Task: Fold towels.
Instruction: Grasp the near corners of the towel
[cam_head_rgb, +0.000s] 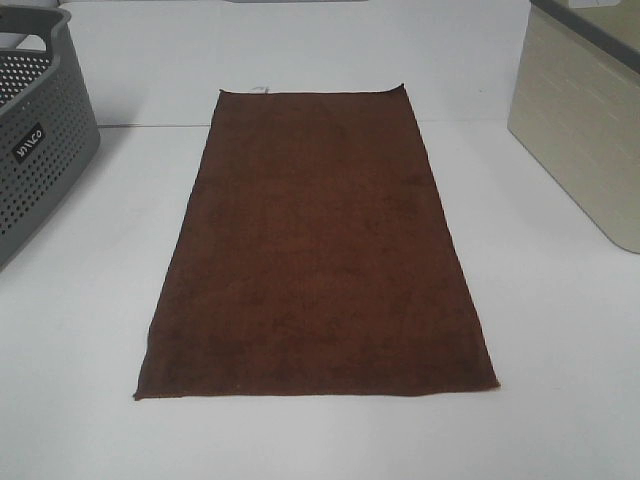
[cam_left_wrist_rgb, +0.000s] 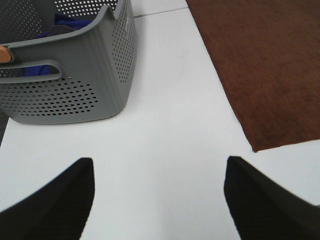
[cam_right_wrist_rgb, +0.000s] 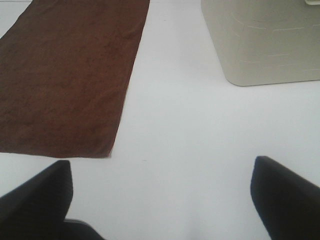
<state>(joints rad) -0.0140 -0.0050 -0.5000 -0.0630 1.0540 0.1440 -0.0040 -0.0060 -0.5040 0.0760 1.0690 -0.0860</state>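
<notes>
The dark reddish-brown towel lies spread flat on the white table, its long side running away from the front edge, with a small white tag at its far left corner. It also shows in the left wrist view and the right wrist view. Neither arm shows in the exterior high view. My left gripper is open and empty above bare table beside the towel's near left corner. My right gripper is open and empty above bare table beside the towel's near right corner.
A grey perforated basket stands at the left; the left wrist view shows blue cloth inside it. A beige bin stands at the right and also shows in the right wrist view. White table surrounds the towel.
</notes>
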